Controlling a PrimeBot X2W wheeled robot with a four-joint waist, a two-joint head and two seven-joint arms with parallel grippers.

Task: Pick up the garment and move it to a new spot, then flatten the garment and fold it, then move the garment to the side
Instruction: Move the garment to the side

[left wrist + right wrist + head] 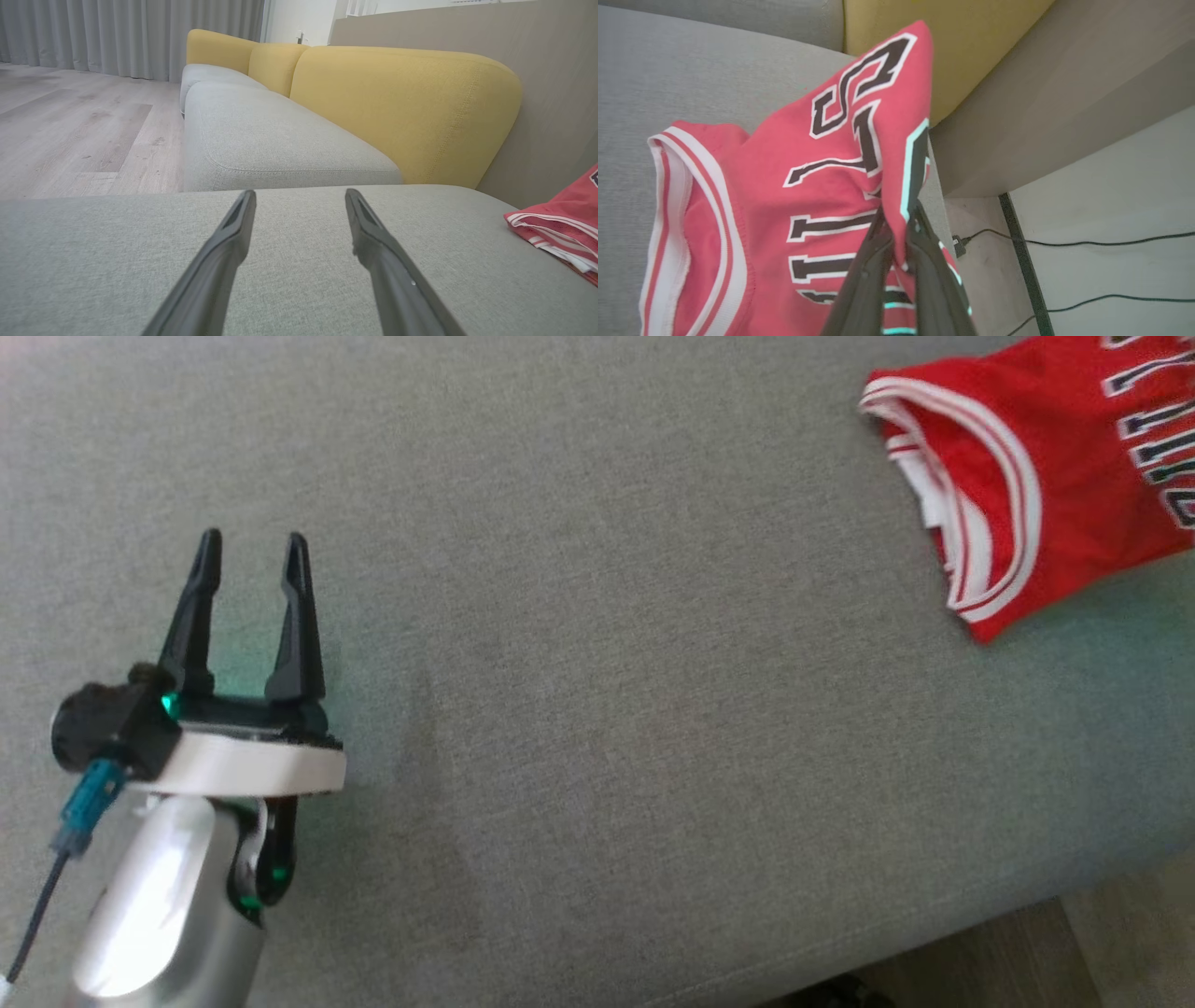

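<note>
L gripper (254,539): 2 long blk fingers (191,625), white wrist ring (245,767), silver forearm (159,905), teal plug (91,795) w/ blk cable (37,915), green LEDs (169,705).

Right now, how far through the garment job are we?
Done: nothing certain; the jersey lies doubled over on the grey cushion. In hand: right gripper shut on a raised jersey fold. Left: likely moving, flattening, folding, setting aside; left gripper open, apart from it.
</note>
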